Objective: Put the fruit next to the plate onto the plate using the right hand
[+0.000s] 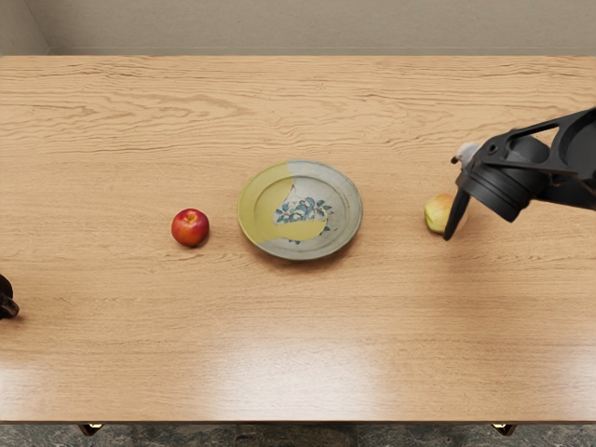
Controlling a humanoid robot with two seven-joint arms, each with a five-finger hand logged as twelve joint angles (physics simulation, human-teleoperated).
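Note:
A round plate (346,197), yellow and grey with a blue pattern, lies in the middle of the table. A red apple (190,227) sits to its left, apart from it. To the plate's right lies a yellow-green fruit (437,213). My right hand (460,200) comes in from the right edge and hangs right at this fruit, covering its right side. One dark finger (453,221) points down beside the fruit; the other fingers are hidden behind the wrist, so a grasp cannot be made out.
The left hand (6,298) shows only as a dark tip at the left edge near the table's front. The wooden table (298,345) reaches to a front edge low in the picture, with a wall behind it.

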